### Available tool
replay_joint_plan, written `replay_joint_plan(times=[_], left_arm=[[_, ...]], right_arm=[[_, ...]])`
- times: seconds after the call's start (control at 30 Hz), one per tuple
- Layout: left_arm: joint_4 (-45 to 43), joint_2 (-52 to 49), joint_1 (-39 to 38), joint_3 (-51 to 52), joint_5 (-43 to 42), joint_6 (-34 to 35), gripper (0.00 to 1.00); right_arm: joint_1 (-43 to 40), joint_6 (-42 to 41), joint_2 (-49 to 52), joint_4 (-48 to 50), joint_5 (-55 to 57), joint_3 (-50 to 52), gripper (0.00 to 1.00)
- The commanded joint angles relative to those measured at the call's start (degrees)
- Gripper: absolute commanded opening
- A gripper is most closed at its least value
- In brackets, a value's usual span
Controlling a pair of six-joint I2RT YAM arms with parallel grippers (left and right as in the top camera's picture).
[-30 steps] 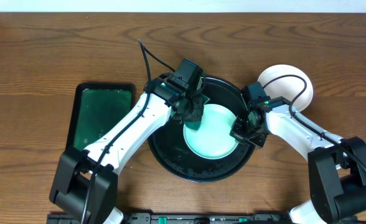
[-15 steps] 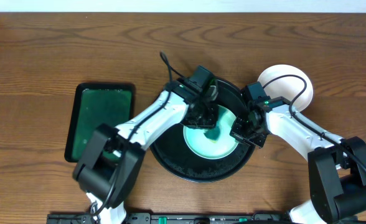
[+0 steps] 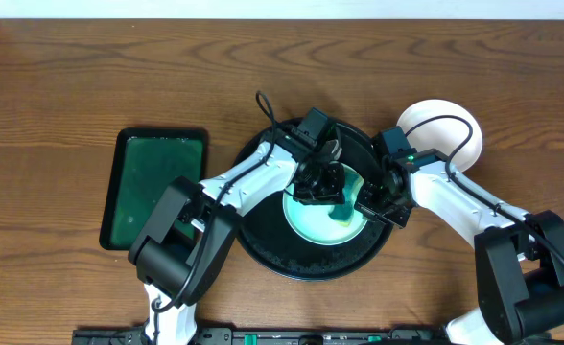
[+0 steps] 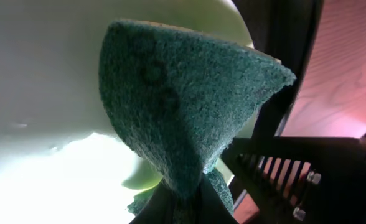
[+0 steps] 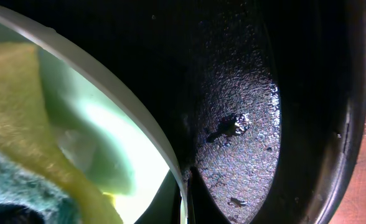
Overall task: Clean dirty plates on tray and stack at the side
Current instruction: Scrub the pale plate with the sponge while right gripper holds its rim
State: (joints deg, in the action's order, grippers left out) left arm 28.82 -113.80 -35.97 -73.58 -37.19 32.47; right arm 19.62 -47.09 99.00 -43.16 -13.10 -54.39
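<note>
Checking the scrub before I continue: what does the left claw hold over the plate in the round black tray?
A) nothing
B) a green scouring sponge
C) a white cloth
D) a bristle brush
B: the left claw is shut on a green scouring sponge, whose rough face fills the left wrist view in front of the white plate.

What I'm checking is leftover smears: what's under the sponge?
The plate, inside the tray; a teal tint shows around the sponge. The patch directly beneath it is covered, so smears there cannot be seen.
</note>
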Motion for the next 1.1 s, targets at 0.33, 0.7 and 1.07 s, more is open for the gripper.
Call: replay_joint_plan(times=[0.33, 0.7, 1.07], left_arm=[[4.52, -2.58, 2.19, 2.21, 6.6, 3.32, 0.07], [14.56, -2.58, 6.8, 2.21, 18.88, -2.47, 0.07], [13.62, -2.54, 6.78, -3.04, 31.1, -3.37, 0.07]], right_arm=[[-1.2, 0.04, 1.4, -1.44, 4.44, 0.46, 0.01], [-1.2, 0.48, 1.4, -1.4, 4.46, 0.46, 0.01], [-1.2, 0.9, 1.4, -1.44, 4.5, 0.46, 0.01]])
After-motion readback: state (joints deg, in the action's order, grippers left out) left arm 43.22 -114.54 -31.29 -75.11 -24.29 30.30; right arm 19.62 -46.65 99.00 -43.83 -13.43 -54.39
